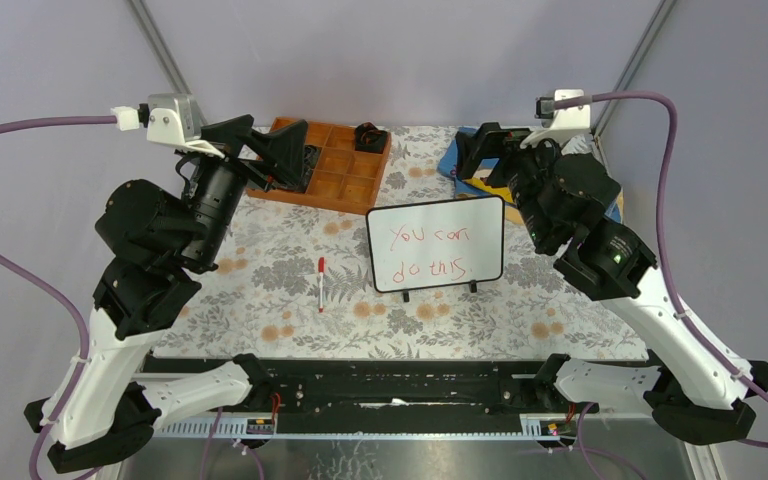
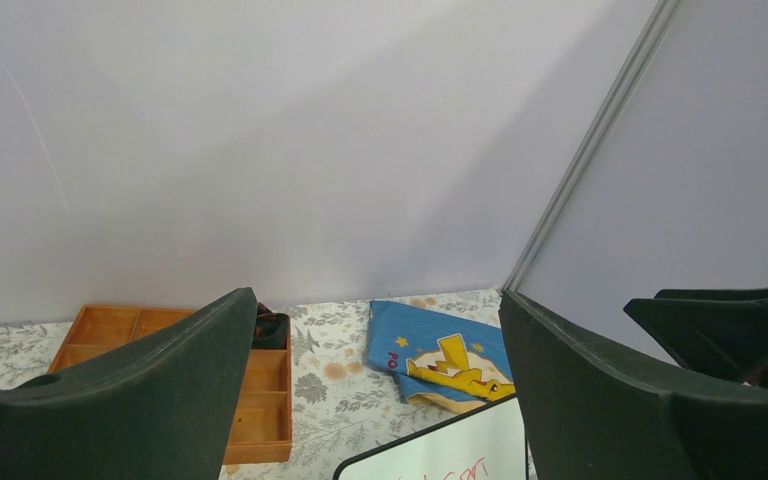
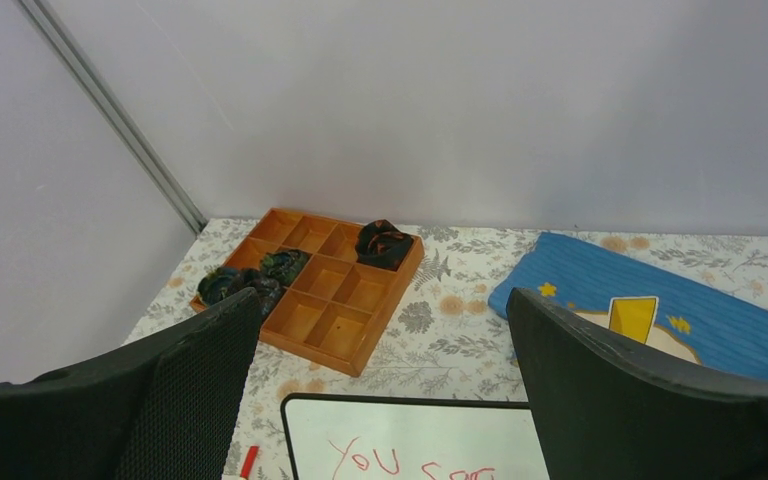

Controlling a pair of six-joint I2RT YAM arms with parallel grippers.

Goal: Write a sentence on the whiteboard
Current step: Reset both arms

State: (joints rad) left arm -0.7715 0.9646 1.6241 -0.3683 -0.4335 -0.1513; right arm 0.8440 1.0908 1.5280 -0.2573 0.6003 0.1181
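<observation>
The whiteboard (image 1: 435, 245) stands on its two black feet at the table's middle right, tilted a little. On it the sentence (image 1: 430, 252) reads "You can do this" in red, on two lines. A white marker with a red cap (image 1: 321, 284) lies on the cloth left of the board. My left gripper (image 1: 275, 140) hangs raised and open over the wooden tray, holding nothing. My right gripper (image 1: 480, 155) is open and empty above the blue cloth, behind the board's right corner. The right wrist view catches the board's top edge (image 3: 410, 405) and the marker's cap (image 3: 249, 462) between the open jaws.
A wooden compartment tray (image 1: 345, 170) with dark bundles sits at the back, left of centre. A blue cloth with a yellow figure (image 2: 440, 350) lies at the back right. A flowered tablecloth (image 1: 260, 300) covers the table. Walls close in on three sides.
</observation>
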